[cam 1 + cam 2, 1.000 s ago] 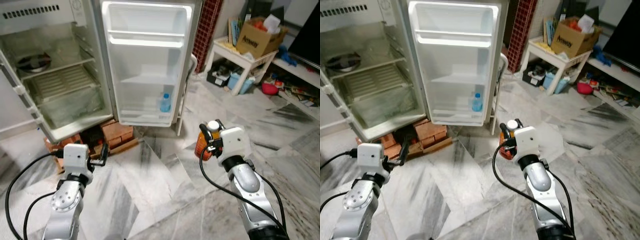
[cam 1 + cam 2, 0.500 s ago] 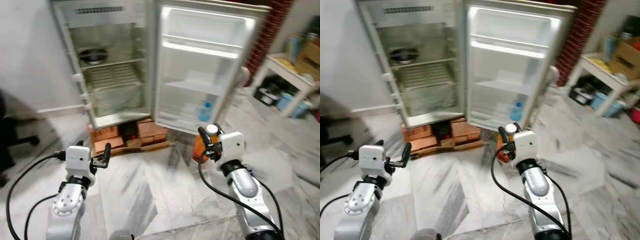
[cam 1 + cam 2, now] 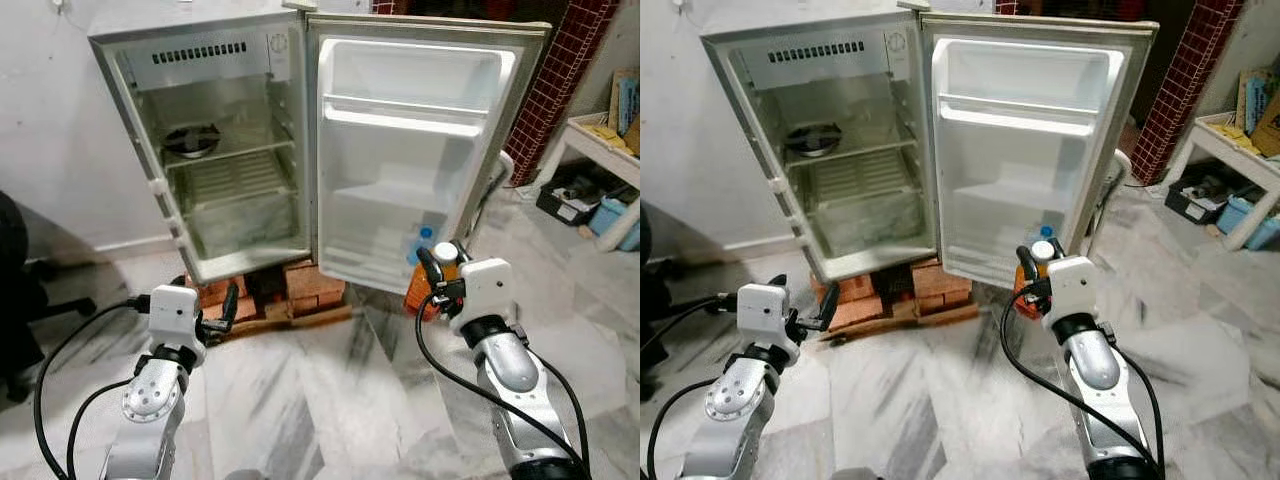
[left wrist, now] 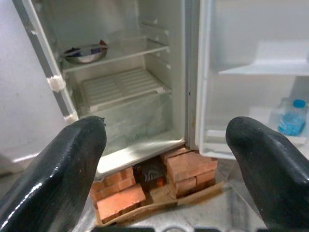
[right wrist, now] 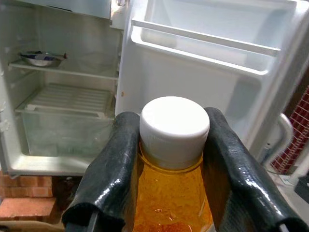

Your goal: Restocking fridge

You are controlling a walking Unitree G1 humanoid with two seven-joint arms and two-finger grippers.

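An orange bottle (image 5: 171,203) with a white cap (image 5: 174,128) was grasped at the neck by the right gripper (image 3: 441,285), held upright in front of the open fridge door (image 3: 415,160); the left gripper (image 4: 169,159) was held with fingers (image 4: 58,169) spread wide and nothing between them, facing the fridge (image 3: 215,150); a metal bowl (image 4: 85,52) sat on the upper shelf; a blue-capped bottle (image 4: 290,119) stood in the lower door rack; bricks (image 4: 186,166) lay under the fridge.
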